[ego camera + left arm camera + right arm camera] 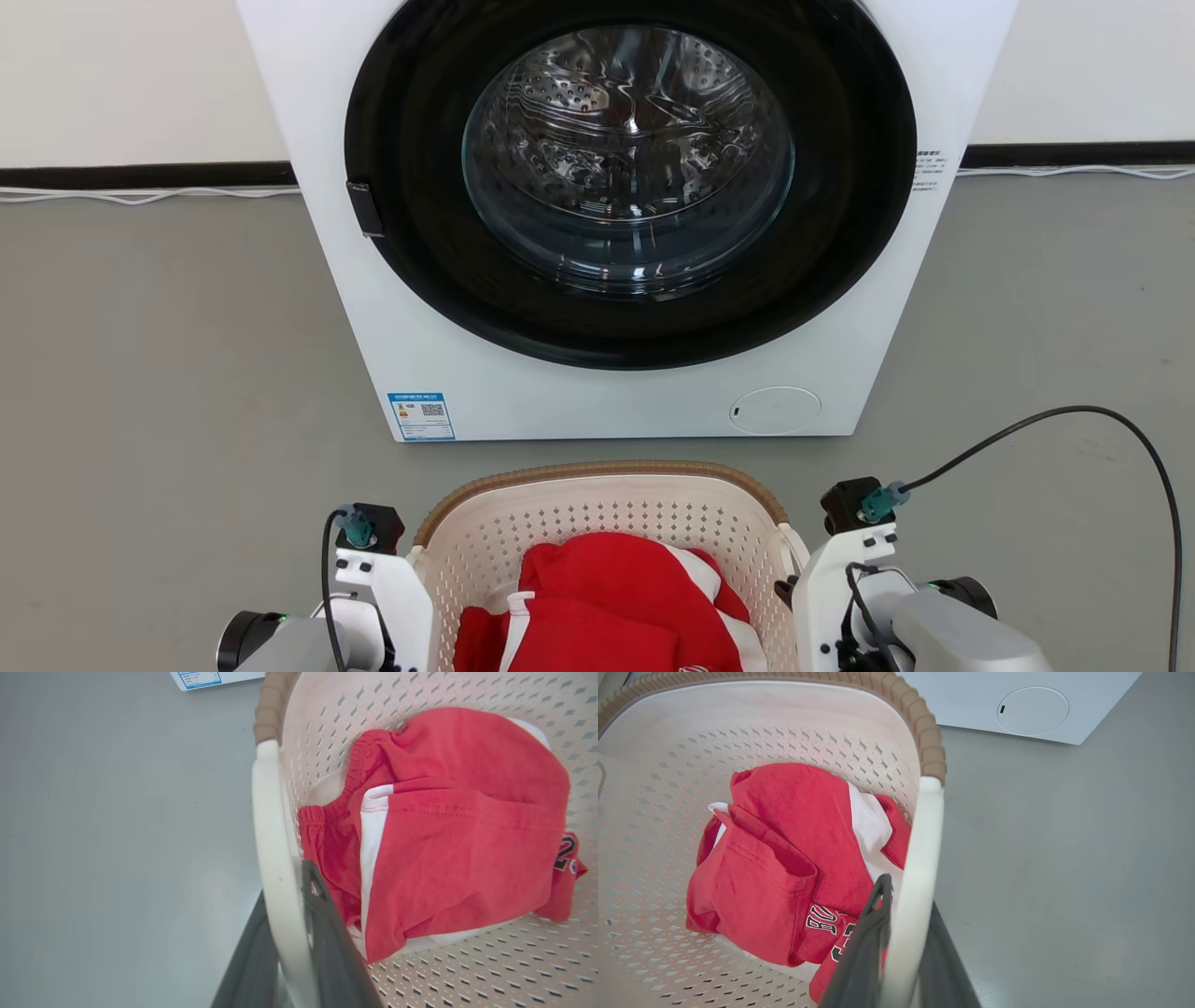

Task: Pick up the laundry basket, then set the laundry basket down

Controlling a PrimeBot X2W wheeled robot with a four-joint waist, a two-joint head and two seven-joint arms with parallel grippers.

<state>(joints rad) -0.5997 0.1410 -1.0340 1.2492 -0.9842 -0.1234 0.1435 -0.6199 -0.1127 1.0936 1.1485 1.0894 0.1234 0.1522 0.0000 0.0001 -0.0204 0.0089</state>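
The laundry basket [607, 509] sits low in the middle of the head view, cream and perforated with a brown rim, and holds red and white clothes [607, 607]. In the left wrist view my left gripper [285, 882] is shut on the basket's white loop handle [268, 812], one finger inside and one outside. In the right wrist view my right gripper [910, 896] clamps the other white handle [922, 849] the same way. Both arms' white wrists [383, 579] [850, 579] flank the basket. Whether the basket touches the floor I cannot tell.
A white front-loading washing machine [607, 397] stands just beyond the basket, its round glass door [625, 159] shut. Grey floor [159, 373] spreads to both sides. A black cable [1074, 411] arcs from my right wrist. White cords [140, 196] run along the wall base.
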